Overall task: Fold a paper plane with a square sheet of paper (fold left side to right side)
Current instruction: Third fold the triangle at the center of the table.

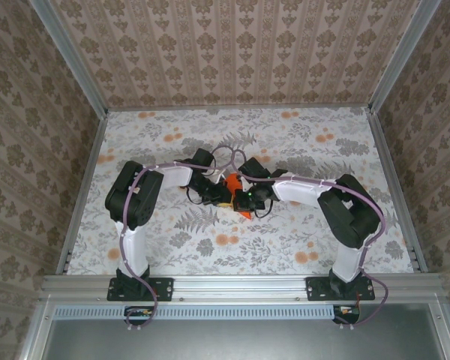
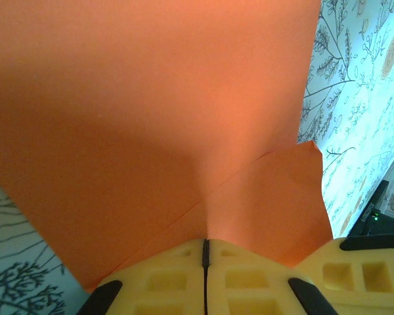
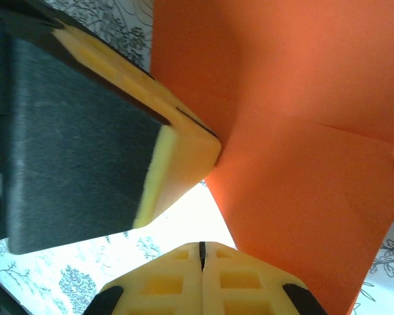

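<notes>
We're mid-fold on the paper [image 2: 151, 118].
Our left gripper [image 2: 205, 259] pinches it, right gripper [image 3: 201, 257] shut alongside; next we align edges.

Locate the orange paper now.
Mid-table in the top view, the orange paper is pinched in the left gripper, with the right gripper close beside it.

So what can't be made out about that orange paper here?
Top view: the left gripper and right gripper cover most of the tiny square sheet of paper; folds unreadable.
Left wrist view: its outline runs off top and left edges.
Right wrist view: the left gripper covers its left part; whether the shut right gripper pinches it is unclear.
</notes>
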Robot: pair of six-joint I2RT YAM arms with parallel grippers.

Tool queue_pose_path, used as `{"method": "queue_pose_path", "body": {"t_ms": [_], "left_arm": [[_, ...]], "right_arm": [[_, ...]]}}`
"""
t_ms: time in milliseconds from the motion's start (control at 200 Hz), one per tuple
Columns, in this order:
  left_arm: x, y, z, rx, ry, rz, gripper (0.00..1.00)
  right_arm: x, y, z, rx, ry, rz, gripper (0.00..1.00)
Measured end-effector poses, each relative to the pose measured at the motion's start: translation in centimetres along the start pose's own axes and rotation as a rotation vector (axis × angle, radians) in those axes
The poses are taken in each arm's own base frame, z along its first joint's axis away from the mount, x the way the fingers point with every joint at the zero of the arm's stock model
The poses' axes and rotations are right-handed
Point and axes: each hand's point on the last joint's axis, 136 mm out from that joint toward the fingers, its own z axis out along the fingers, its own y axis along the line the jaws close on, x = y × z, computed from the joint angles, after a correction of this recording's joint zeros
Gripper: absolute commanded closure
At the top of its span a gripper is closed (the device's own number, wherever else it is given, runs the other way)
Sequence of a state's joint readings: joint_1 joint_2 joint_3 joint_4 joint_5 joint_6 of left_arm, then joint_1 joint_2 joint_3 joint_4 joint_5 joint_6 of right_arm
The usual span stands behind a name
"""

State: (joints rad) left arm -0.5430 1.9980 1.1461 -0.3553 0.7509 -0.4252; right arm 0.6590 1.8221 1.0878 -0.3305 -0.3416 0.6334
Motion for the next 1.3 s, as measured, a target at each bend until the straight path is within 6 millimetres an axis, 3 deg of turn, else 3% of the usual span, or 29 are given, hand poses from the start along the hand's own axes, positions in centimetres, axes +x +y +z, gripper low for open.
{"method": "queue_pose_path", "body": {"t_ms": [260,1025,1300], "left_arm": [[0.0,0.1,-0.1,-0.01,-0.004,0.001,0.93],[0.0,0.1,0.0,-0.018,-0.001,0.001,0.93],[0.0,0.1,-0.1,-0.026,0.0,-0.001,0.93]], "right_arm": [[1.0,-1.5,0.7,0.064,0.054,0.039,1.0],[1.6,-2.1,0.7,0.094,0.083,0.066,1.0],[2.7,-2.8,0.1,0.109,0.09,0.074,1.0]]}}
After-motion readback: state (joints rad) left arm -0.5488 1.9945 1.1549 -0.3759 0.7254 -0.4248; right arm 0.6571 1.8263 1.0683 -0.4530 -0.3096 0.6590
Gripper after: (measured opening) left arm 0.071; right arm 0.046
